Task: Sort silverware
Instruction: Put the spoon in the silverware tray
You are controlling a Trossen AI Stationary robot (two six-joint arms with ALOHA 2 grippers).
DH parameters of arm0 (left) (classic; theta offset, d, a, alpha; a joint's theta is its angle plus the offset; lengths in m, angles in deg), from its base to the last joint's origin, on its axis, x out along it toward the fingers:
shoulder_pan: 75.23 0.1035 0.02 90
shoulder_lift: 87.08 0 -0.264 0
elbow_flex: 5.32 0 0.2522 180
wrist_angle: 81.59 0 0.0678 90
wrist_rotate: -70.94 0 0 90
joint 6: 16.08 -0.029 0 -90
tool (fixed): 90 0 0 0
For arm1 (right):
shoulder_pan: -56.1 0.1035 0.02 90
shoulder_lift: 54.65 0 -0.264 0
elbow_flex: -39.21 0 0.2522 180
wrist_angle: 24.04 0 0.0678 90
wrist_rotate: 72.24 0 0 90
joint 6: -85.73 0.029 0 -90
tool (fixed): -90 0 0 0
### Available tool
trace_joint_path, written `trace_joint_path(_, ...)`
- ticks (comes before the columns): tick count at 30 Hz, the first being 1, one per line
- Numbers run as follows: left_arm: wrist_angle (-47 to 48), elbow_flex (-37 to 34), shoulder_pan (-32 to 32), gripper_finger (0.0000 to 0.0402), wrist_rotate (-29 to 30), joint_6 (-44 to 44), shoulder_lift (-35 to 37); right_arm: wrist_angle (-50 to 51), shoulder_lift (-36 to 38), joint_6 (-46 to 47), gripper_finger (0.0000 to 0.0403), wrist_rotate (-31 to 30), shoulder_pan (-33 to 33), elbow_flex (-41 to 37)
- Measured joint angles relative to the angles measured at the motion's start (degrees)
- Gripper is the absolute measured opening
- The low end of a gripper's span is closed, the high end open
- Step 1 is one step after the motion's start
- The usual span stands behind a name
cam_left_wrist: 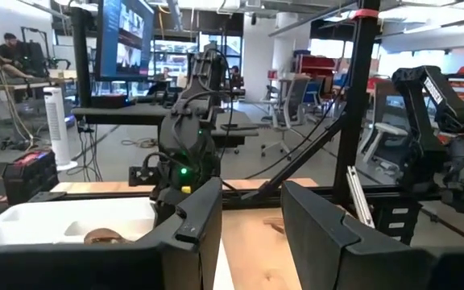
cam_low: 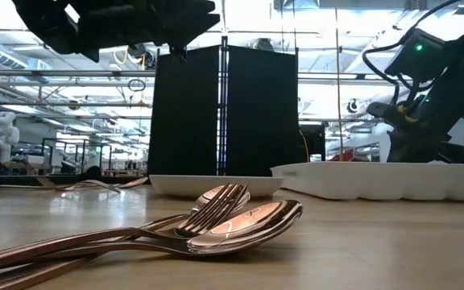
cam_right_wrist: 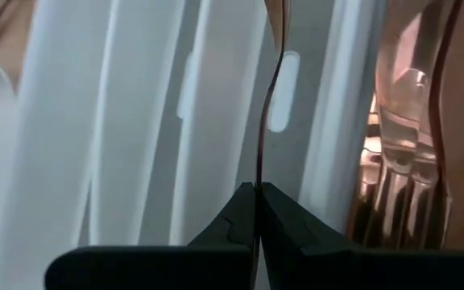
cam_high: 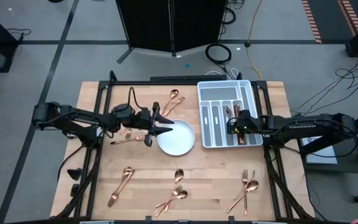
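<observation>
Copper silverware lies in loose groups on the wooden table: one at the far side, one left of the plate, and three along the near edge. My left gripper hangs open above the left rim of the round white plate, with nothing between its fingers. Over the white divided tray, my right gripper is shut on one slim copper piece, seen edge-on. Copper forks lie in a tray compartment beside it. My right gripper pinches the slim copper piece between its two fingers by one end, on its flat faces. The fingers slant down from the table's right side and lie along the piece, which runs on ahead of them over a tray compartment. Whether it touches the tray I cannot tell.
A spoon and a fork lie crossed close to the table's near edge. The plate and the tray stand side by side at mid-table. Bare wood shows between the plate and the near groups.
</observation>
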Motion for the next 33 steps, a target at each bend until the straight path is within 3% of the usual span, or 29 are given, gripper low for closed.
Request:
trace_joint_path(8, -0.1, 0.0, 0.0, 0.0122, 0.0, 0.0, 0.0, -3.4, -3.5, -2.1, 0.0017, -0.1, -1.3, 0.0)
trace_joint_path(19, -0.1, 0.0, -0.1, 0.0122, 0.0, 0.0, 0.0, -2.0, -4.1, -9.0, 0.0085, -1.6, -2.4, 1.5)
trace_joint_path(23, -0.1, 0.0, -0.1, 0.0122, 0.0, 0.1, 0.0, 4.0, -3.5, -12.9, 0.0093, -3.9, -2.4, 6.2)
trace_joint_path(28, 2.8, 0.0, -0.1, 0.0122, 0.1, 0.5, 0.0, 18.5, -3.5, -17.7, 0.0090, -6.8, -2.4, 15.0)
trace_joint_path(33, 10.6, 0.0, -0.1, 0.0122, 8.7, 2.0, 1.1, 22.0, -3.4, -22.4, 0.0089, -6.7, -0.9, 20.8)
